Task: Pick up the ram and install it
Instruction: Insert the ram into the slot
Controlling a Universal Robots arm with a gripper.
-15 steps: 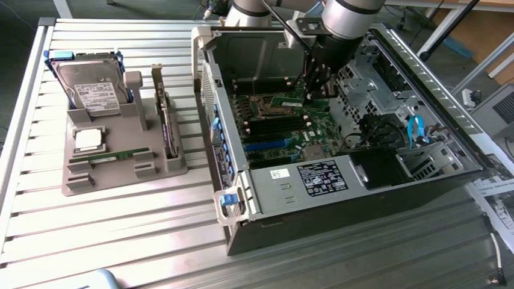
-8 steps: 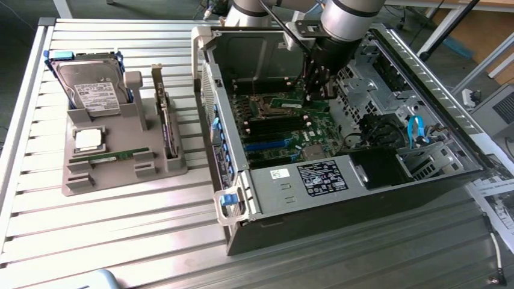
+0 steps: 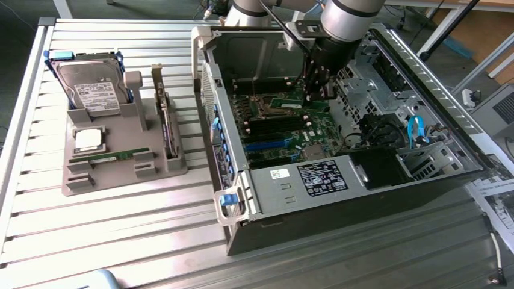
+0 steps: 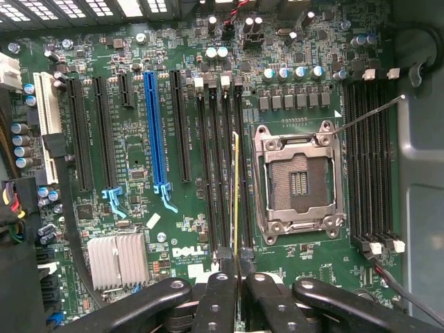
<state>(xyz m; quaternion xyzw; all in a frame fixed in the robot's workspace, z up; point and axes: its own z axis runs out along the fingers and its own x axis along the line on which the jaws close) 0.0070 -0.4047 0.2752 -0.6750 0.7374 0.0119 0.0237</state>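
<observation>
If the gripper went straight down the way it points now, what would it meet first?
Likely the black memory slots on the green motherboard, beside the silver processor socket; the thin green ram stick held in the gripper would touch first. Which slot is unclear.

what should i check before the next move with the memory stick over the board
1. Grip: gripper shut on the memory stick, ok.
2. Alignment: stick runs parallel to the black memory slots, ok.
3. Slots beside it empty: ok.
4. Stick pushed into a slot: cannot tell, seen edge-on.
5. Slot latches open: cannot tell.
6. Processor socket clear of the fingers: ok.
</observation>
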